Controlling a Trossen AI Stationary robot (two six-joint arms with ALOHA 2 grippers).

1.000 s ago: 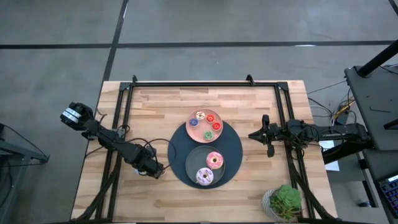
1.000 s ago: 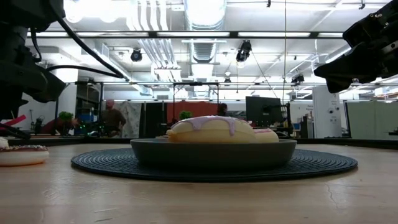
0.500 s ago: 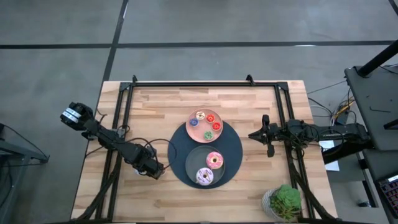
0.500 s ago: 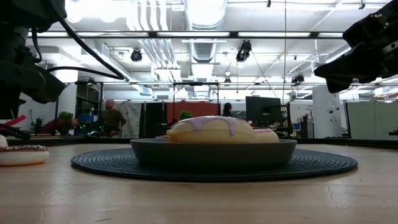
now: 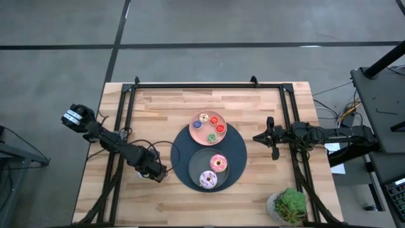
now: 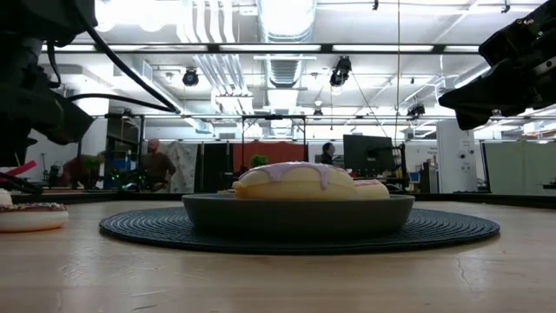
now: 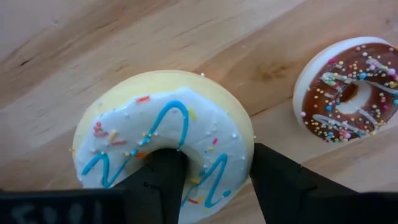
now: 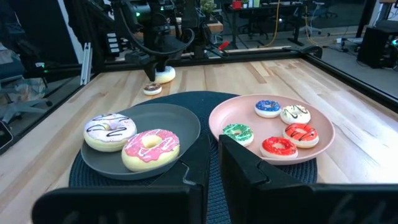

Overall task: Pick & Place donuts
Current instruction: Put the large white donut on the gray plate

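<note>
While right end effector [image 8: 211,155] waits narrow, left end effector [image 7: 214,180] grips white donut [image 7: 165,134] w/ blue zigzag; chocolate donut [image 7: 349,90] nearby.

Bare table [image 5: 158,107] behind pink plate [image 5: 199,130]

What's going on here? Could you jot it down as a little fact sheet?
Left hand: low over the table's left side, one finger through the hole of a white-iced donut, the other outside its ring
Nearby: a chocolate sprinkled donut lies loose on the wood
Grey plate: holds a pink donut and a lilac donut
Pink plate: holds small donuts in red, green, blue and white
Mat: dark, round, under both plates
Right hand: waits above the table's right side, fingers close together, holding nothing
</note>
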